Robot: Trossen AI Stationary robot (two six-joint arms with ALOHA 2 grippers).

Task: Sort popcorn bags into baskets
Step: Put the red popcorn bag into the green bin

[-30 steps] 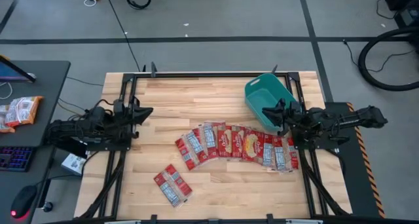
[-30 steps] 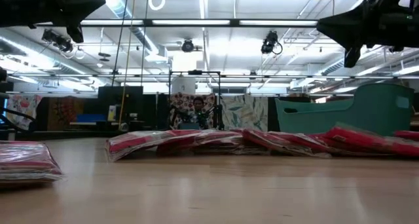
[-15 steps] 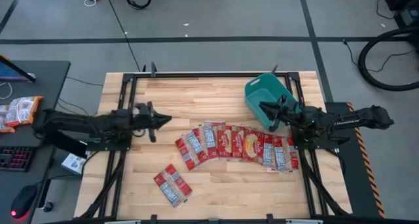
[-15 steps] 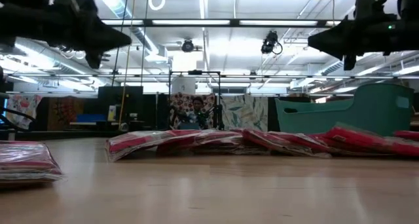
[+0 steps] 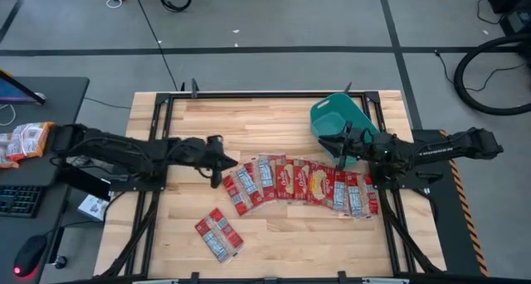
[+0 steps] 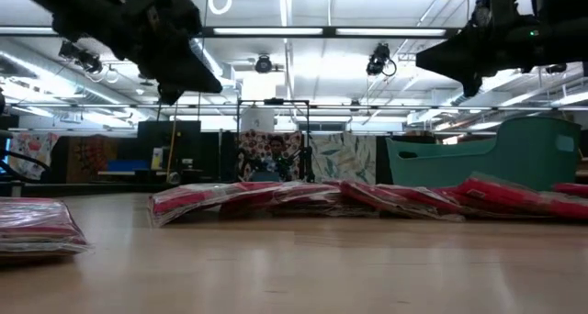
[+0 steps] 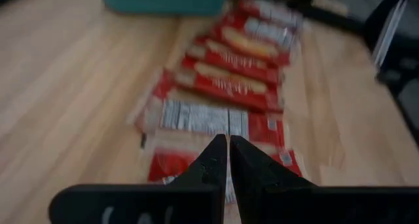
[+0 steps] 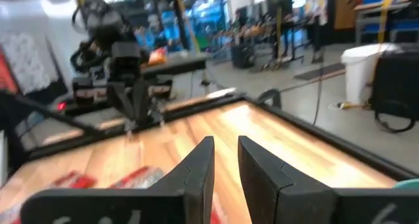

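Wooden table (image 5: 274, 118): popcorn bags (image 5: 299, 184) lie fanned, unsorted, beside the empty-looking teal basket (image 5: 340, 122). Left gripper (image 5: 222, 161), fingers together, hovers near the row; right gripper (image 5: 340, 148), narrowly apart, waits by the basket.

The wooden bench (image 5: 274, 118) stands on a grey floor (image 5: 274, 18) crossed by dark lines. A dark desk (image 5: 50, 97) sits beside it, with a keyboard (image 5: 15, 201) and mouse (image 5: 29, 255). Black cables (image 5: 489, 68) coil on the floor. Bright strip lights (image 6: 285, 31) run overhead; patterned panels (image 6: 340, 158) line the far wall.
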